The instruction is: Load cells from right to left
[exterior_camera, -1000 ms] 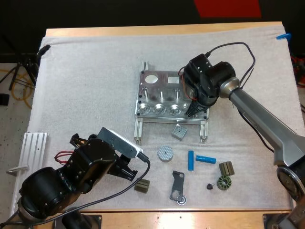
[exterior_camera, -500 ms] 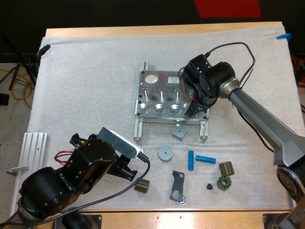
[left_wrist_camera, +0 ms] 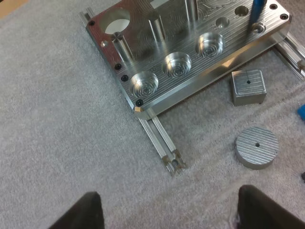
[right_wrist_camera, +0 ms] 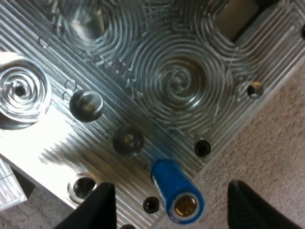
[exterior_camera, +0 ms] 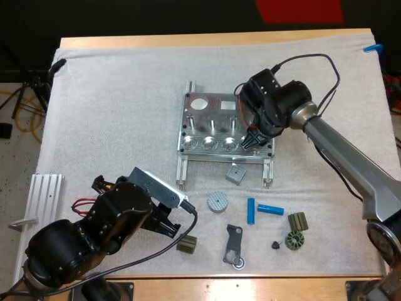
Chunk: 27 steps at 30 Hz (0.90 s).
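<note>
High view: my right gripper [exterior_camera: 254, 139] is hanging over the right end of the metal fixture [exterior_camera: 210, 122], pointing steeply down. Two loose cells [exterior_camera: 250, 211] are lying on the mat, nearer me.

Left wrist view: my left gripper [left_wrist_camera: 167, 210] is holding nothing, jaws apart. One blue cell [left_wrist_camera: 257, 14] is standing upright at the fixture's right corner.

Right wrist view: the right jaws are standing apart on either side of that cell, clear of it. In my judgement, any lift should run straight along the cell's axis so that neither finger clips it.

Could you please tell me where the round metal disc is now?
High view: the disc lies on the mat below the fixture, left of a blue cylinder.

White mat [exterior_camera: 113, 113], perhaps cloth, on table [exterior_camera: 213, 39]
</note>
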### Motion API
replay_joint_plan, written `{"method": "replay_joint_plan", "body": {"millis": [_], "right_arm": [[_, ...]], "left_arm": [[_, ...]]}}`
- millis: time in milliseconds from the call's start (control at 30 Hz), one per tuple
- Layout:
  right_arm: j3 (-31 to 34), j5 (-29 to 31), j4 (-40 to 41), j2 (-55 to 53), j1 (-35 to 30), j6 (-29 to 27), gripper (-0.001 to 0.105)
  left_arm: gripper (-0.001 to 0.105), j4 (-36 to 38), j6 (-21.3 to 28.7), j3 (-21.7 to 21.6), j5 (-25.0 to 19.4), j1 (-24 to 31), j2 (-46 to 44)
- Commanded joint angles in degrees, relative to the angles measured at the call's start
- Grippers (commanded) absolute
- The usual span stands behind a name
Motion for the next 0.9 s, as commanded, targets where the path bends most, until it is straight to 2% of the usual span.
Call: {"method": "replay_joint_plan", "body": {"millis": [0,233,533,867], "right_arm": [[-0.07,-0.05,-0.26,-1.23,0.07,0.20,0.051],[-0.07,-0.05,-0.01,-4.49,0.07,2.29,0.051],[-0.07,0.23,5.39,-10.27,0.07,2.83,0.051],[-0.07,-1.26,13.17,-15.61,0.07,9.69,0.051]], "left_arm": [[0.059,-1.02,0.04,-0.20,-1.13,0.03,-0.34],[0.059,-1.02,0.04,-0.20,-1.13,0.03,-0.34],[0.059,-1.02,0.04,-0.20,-1.13,0.03,-0.34],[0.059,-1.02,1.81,-0.20,0.02,0.03,-0.34]]}}
